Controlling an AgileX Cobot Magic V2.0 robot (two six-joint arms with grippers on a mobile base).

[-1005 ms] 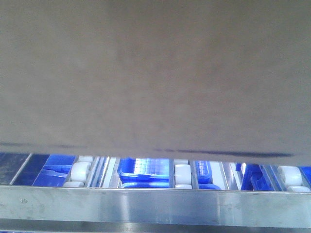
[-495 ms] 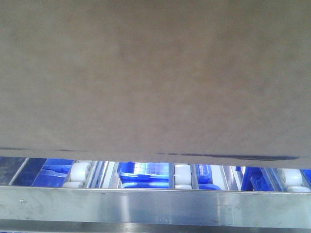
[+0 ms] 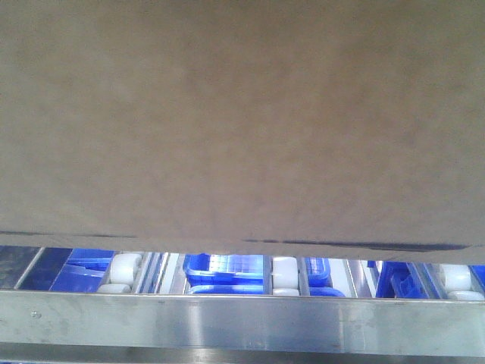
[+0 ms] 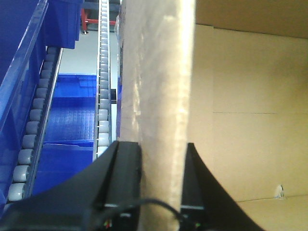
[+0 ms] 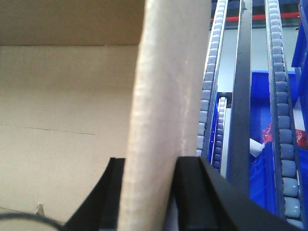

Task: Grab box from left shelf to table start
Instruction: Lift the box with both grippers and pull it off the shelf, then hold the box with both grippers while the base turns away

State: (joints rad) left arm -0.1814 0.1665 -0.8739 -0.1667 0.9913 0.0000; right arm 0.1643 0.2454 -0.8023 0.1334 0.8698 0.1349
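Though the front-facing view takes in little else, the box (image 3: 242,121) is plain enough: a tan cardboard face fills the frame from edge to edge, and its lower edge hangs above the left shelf (image 3: 242,322). The shelf's shiny steel front rail runs across the bottom. In the gap between the box's edge and the rail, white rollers (image 3: 125,267) show in their metal tracks, with a blue bin (image 3: 226,265) between them. Neither arm appears here.

From the left wrist, the left gripper (image 4: 159,147) stands with its two black fingers on either side of an upright cardboard wall of the box, closed against it, one finger outside and one inside. The box's pale brown interior lies to the right. To the left a roller track (image 4: 102,96) runs away, beside a blue tray (image 4: 67,120).

From the right wrist, the right gripper (image 5: 151,161) is clamped the same way on another upright wall, the box's interior on the left. On the right are two grey roller lanes (image 5: 281,120) and a dark metal bar (image 5: 239,120), with blue plastic beneath.
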